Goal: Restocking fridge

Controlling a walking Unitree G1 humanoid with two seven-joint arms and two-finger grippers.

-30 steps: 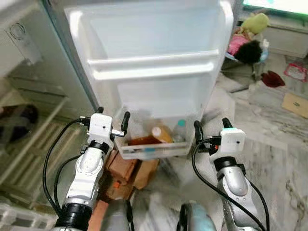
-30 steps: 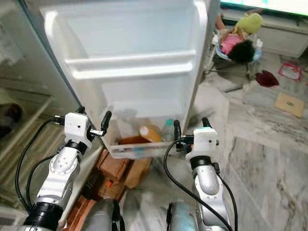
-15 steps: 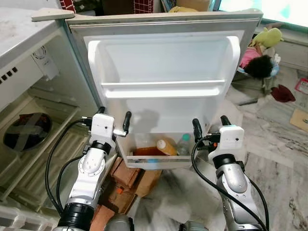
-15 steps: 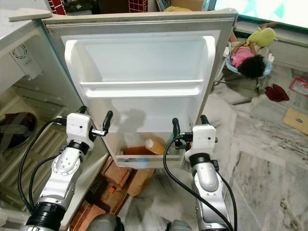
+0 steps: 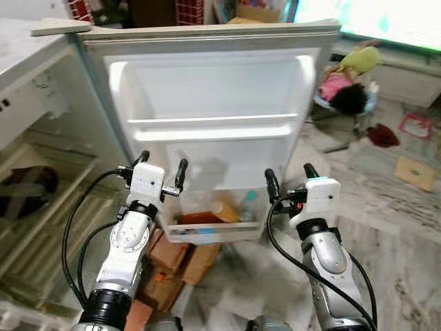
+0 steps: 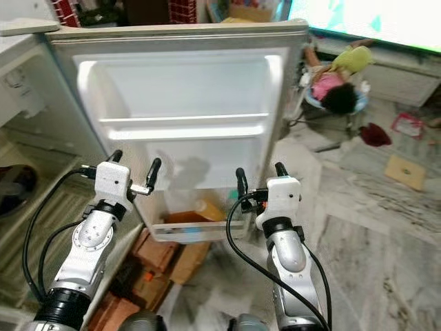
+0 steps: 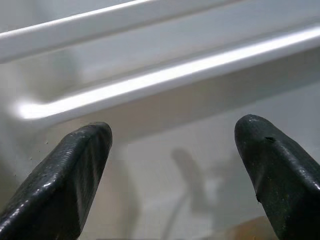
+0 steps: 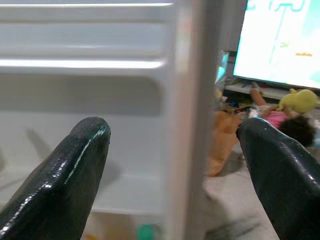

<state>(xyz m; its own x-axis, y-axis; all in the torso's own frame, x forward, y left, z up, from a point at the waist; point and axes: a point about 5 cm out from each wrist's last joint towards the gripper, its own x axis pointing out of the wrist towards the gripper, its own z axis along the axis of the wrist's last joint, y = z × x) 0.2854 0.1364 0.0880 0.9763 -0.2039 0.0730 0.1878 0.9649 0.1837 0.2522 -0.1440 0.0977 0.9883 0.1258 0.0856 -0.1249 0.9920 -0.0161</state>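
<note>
The fridge door (image 5: 213,89) stands wide open before me, its white inner side showing an upper shelf rail (image 5: 213,127) and a lower door bin (image 5: 210,231). An orange-filled bottle (image 5: 226,210) and a bottle with a green cap (image 5: 249,205) lean in that bin. My left gripper (image 5: 162,163) is raised in front of the door's lower left, open and holding nothing. On the other side my right gripper (image 5: 288,172) hangs near the door's right edge, also open with nothing between its fingers. The left wrist view looks between the left fingers (image 7: 75,170) at the shelf rail.
The fridge's inside (image 5: 48,200) lies to the left, with wire shelves and a dark bowl (image 5: 24,192). Brown bricks and boxes (image 5: 182,258) sit on the floor under the door. Toys (image 5: 344,89) and small items lie on the marble floor (image 5: 400,227) to the right.
The whole picture has shifted as the camera tilted up and turned, bringing the door's top into view. Both grippers stay raised and open before the door.
</note>
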